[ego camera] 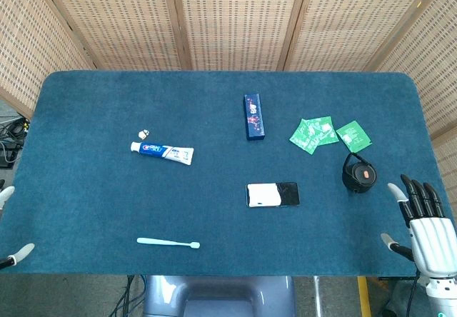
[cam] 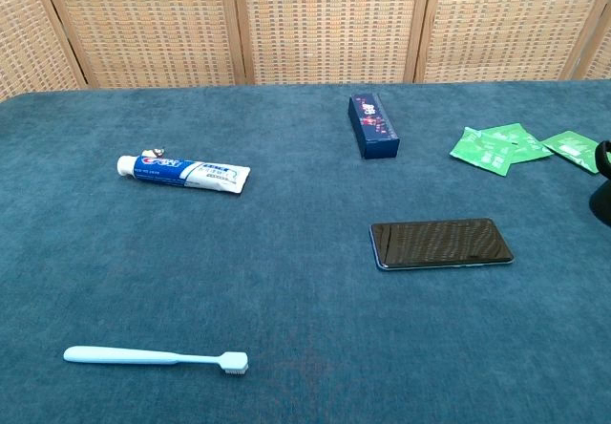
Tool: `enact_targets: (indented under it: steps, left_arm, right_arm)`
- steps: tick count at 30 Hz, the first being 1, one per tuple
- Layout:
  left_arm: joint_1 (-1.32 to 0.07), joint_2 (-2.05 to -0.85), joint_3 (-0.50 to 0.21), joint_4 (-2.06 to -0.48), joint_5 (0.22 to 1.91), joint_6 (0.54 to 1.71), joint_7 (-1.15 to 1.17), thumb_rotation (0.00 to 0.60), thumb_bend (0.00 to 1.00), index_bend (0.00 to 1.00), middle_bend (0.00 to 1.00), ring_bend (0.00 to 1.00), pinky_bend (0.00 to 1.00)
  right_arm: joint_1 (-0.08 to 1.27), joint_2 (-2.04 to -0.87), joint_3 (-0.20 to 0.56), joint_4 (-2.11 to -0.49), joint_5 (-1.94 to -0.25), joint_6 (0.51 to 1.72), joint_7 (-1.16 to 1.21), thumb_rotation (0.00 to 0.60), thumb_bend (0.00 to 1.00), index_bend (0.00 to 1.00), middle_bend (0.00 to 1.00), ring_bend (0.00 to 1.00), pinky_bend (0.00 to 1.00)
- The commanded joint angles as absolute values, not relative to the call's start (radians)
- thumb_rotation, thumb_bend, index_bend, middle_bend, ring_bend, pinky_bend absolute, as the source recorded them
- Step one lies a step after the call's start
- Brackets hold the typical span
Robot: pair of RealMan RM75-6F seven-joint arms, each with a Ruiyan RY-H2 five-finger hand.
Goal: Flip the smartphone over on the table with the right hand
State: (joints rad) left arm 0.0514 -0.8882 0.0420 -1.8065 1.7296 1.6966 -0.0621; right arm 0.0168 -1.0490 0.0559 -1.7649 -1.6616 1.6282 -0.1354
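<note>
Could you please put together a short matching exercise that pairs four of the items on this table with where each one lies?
Things:
1. smartphone
2. toothbrush
3. toothpaste tube
4. green sachets

Places:
A. far right part of the table, near the black round object
B. near edge, left of centre
C. middle of the table, screen up
D. left half, beyond the toothbrush

Pairs: 1-C, 2-B, 3-D, 4-A

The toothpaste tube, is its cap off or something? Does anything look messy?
The cap is on, but things look a little messy. The toothpaste tube lies on its side, and a small white piece sits loose just beside its end. The green packets overlap in an untidy pile. Nothing looks spilled or broken.
</note>
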Motion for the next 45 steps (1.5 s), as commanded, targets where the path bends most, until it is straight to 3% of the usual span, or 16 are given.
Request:
enact_targets:
  steps: [1, 7, 12, 19, 26, 31, 38, 45]
  left_arm:
    - [0.051, -0.888, 0.042, -1.806, 1.73, 1.697, -0.063, 0.6, 0.0, 0.0, 0.0, 0.0, 0.0]
    - [0.05, -0.888, 0.041, -1.807, 1.726, 1.693, -0.062, 0.6, 0.0, 0.0, 0.0, 0.0, 0.0]
    - [0.046, -0.89, 0.034, -1.809, 1.713, 1.687, -0.057, 0.6, 0.0, 0.0, 0.0, 0.0, 0.0]
    - [0.015, -0.899, 0.009, -1.83, 1.643, 1.623, -0.024, 0.6, 0.0, 0.0, 0.0, 0.0, 0.0]
    - [-0.021, -0.909, -0.021, -1.834, 1.551, 1.548, 0.001, 0.6, 0.0, 0.0, 0.0, 0.0, 0.0]
    - [-0.036, -0.91, -0.036, -1.836, 1.508, 1.52, 0.005, 0.6, 0.0, 0.0, 0.0, 0.0, 0.0]
    - [-0.05, -0.911, -0.046, -1.833, 1.468, 1.488, 0.01, 0.6, 0.0, 0.0, 0.0, 0.0, 0.0]
    - [-0.055, -0.912, -0.048, -1.833, 1.459, 1.479, 0.014, 0.6, 0.0, 0.0, 0.0, 0.0, 0.0]
  right_arm:
    - [0.016, -1.048, 0.055, -1.766, -1.662, 1.628, -0.136, 0.6, 0.0, 0.0, 0.0, 0.0, 0.0]
    - [0.032, -1.054, 0.053, -1.768, -1.658, 1.596, -0.145, 0.6, 0.0, 0.0, 0.0, 0.0, 0.0]
    - [0.113, -1.062, 0.074, -1.765, -1.661, 1.479, -0.199, 0.6, 0.0, 0.0, 0.0, 0.0, 0.0]
    - [0.381, -1.086, 0.185, -1.806, -1.508, 1.089, -0.285, 0.6, 0.0, 0.0, 0.0, 0.0, 0.0]
    - [0.582, -1.263, 0.26, -1.717, -1.27, 0.838, -0.281, 0.6, 0.0, 0.14, 0.0, 0.0, 0.0]
    - [0.668, -1.378, 0.264, -1.642, -1.12, 0.763, -0.341, 0.6, 0.07, 0.23, 0.0, 0.0, 0.0]
    - [0.74, -1.507, 0.232, -1.563, -0.99, 0.763, -0.434, 0.6, 0.2, 0.27, 0.0, 0.0, 0.0]
    - [0.778, -1.574, 0.224, -1.512, -0.897, 0.793, -0.487, 0.6, 0.21, 0.28, 0.0, 0.0, 0.0]
